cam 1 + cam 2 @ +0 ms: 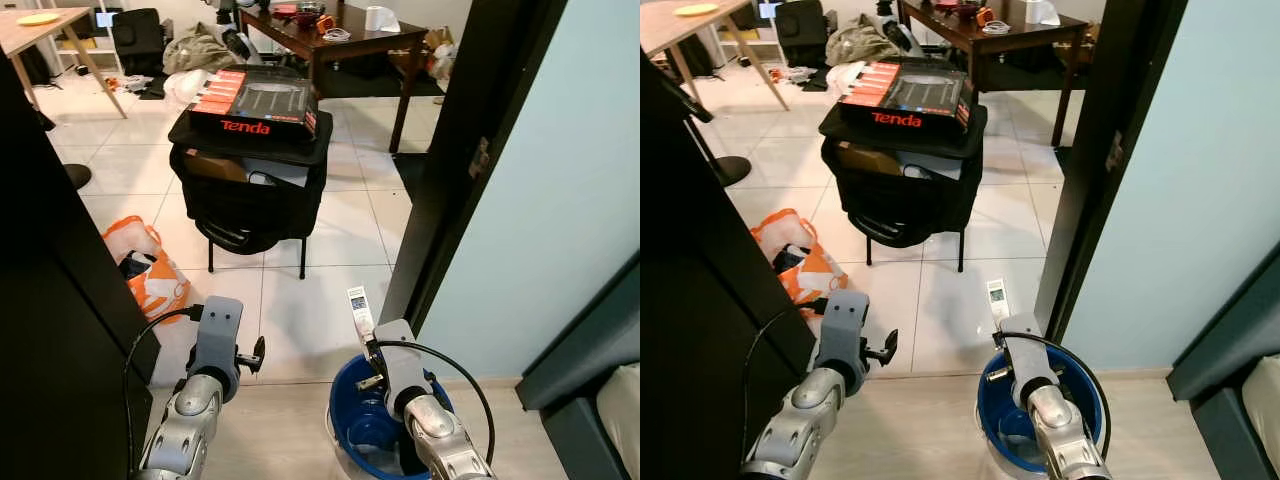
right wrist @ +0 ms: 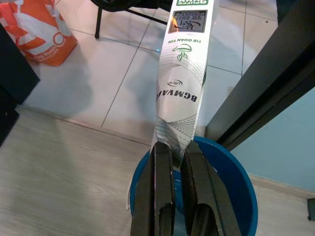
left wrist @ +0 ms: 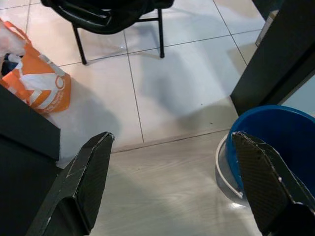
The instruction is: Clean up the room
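Right wrist view: right gripper [image 2: 173, 147] is clamped on the crumpled lower end of a white paper packet [image 2: 183, 78] w/ green print, long black fingers [image 2: 158, 191] pressed together on it; packet sticks out past the fingertips over the tile floor. Directly below the gripper sits a blue bucket [image 2: 236, 182], open top; inside is in shade, can't tell if anything's in it. Head views put the bucket [image 1: 345, 420] on the light wood-look floor strip right at the robot's feet, next to the dark door frame [image 1: 470, 150], w/ the packet [image 1: 359, 310] held above its far rim. Left gripper [image 3: 172, 177] hangs w/ fingers wide apart, gripping nothing, over the floor to the left of the bucket. Orange-and-white shopping bag [image 1: 145, 265] stands on the tiles beside the dark cabinet [image 1: 50, 330] on the left; bag is open at top w/ something dark inside, contents not identifiable. Further in, a black chair [image 1: 250, 200] is piled w/ stuff: a black-and-red Tenda box [image 1: 255, 105] lies flat on top, cardboard and white items tucked under it. Beyond that a dark wood table [image 1: 330, 40] w/ a white roll and small items on it, clothes and bags heaped on the floor at the back.
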Controlling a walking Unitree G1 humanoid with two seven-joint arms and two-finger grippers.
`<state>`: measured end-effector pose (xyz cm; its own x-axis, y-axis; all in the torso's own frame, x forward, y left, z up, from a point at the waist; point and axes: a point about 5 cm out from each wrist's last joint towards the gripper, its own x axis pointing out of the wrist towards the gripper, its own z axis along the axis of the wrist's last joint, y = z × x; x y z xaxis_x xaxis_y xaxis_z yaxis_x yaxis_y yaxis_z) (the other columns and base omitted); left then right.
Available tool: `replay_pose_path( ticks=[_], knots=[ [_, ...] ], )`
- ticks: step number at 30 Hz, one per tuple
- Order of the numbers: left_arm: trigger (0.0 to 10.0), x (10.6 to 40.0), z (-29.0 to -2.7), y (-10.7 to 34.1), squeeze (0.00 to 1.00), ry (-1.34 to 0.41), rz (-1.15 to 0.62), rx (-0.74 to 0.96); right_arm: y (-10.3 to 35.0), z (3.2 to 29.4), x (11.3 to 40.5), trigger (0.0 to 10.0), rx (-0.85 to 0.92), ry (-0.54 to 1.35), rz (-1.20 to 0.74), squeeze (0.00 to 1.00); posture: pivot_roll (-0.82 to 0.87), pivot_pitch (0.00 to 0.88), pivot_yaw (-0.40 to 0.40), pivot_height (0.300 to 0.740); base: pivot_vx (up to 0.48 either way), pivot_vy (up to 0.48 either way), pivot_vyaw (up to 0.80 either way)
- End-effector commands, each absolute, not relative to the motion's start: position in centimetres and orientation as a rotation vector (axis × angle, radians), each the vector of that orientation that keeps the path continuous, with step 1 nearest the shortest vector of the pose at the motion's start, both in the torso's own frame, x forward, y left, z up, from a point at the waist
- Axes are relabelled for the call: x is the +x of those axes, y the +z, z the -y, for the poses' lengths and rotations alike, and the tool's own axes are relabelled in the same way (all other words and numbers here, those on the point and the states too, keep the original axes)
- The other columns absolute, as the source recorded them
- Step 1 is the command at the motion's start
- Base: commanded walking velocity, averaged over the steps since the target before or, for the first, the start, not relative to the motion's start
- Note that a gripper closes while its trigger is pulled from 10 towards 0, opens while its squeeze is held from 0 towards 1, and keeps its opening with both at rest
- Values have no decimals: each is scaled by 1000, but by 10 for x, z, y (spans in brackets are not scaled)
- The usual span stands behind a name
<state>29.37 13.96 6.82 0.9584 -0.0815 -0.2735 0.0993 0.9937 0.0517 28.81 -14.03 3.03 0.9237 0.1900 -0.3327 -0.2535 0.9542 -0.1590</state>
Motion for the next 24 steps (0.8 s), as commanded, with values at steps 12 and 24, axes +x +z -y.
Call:
replay_pose_path(
  ticks=[12,24],
  knots=[
    [10000,293,-141,63,0,-85,-310,72,27,142,284,10000,-186,220,-331,0,15,126,-17,732,0,-433,0],
    [10000,294,-142,63,0,-71,-328,51,27,144,285,10000,-183,218,-329,0,12,125,-19,732,0,-433,0]
  ],
)
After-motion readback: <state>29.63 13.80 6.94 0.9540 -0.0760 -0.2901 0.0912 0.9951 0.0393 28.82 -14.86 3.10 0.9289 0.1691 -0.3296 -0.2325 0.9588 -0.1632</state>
